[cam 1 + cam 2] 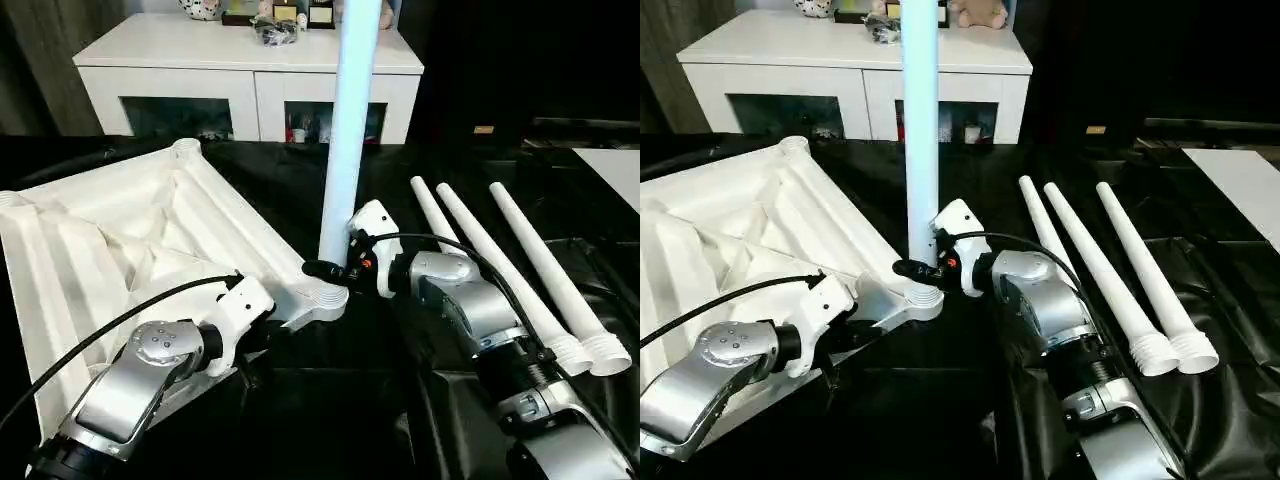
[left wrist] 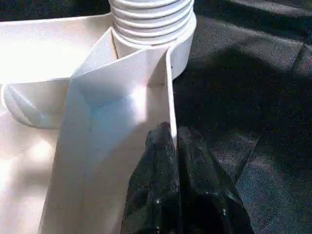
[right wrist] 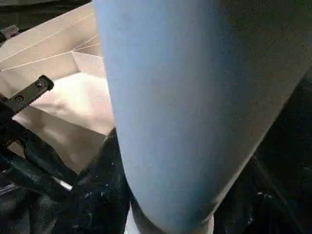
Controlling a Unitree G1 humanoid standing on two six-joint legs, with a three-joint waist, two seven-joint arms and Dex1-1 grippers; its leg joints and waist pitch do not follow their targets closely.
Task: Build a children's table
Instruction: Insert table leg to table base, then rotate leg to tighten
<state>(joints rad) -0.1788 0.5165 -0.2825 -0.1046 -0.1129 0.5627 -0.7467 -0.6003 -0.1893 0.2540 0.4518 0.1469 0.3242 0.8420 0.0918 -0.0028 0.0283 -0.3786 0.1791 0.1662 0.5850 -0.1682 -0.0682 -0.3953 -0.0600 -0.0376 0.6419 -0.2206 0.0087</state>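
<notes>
- Black sheeting (image 1: 330,400) covers the work surface under my arms.
- My left gripper (image 2: 176,146) pinches the upturned tabletop (image 1: 110,250) by its rim wall, beside the near corner socket (image 1: 322,296).
- My right gripper (image 1: 335,268) clamps the upright leg (image 1: 350,130) standing in that socket.
- Three spare legs (image 1: 520,270) lie to my right.
- Beyond stands a white cabinet (image 1: 250,70) with small clutter on top.

White glass-door cabinet (image 1: 250,75) behind; plush toy (image 1: 978,12) on top; black floor covering (image 1: 330,410) below

Low white cabinet (image 1: 250,70) with glass doors against the far wall, small ornaments (image 1: 275,20) crowding its top. Glossy black sheet (image 1: 300,190) covering the surface. Dark curtain (image 1: 50,50) behind, left.
</notes>
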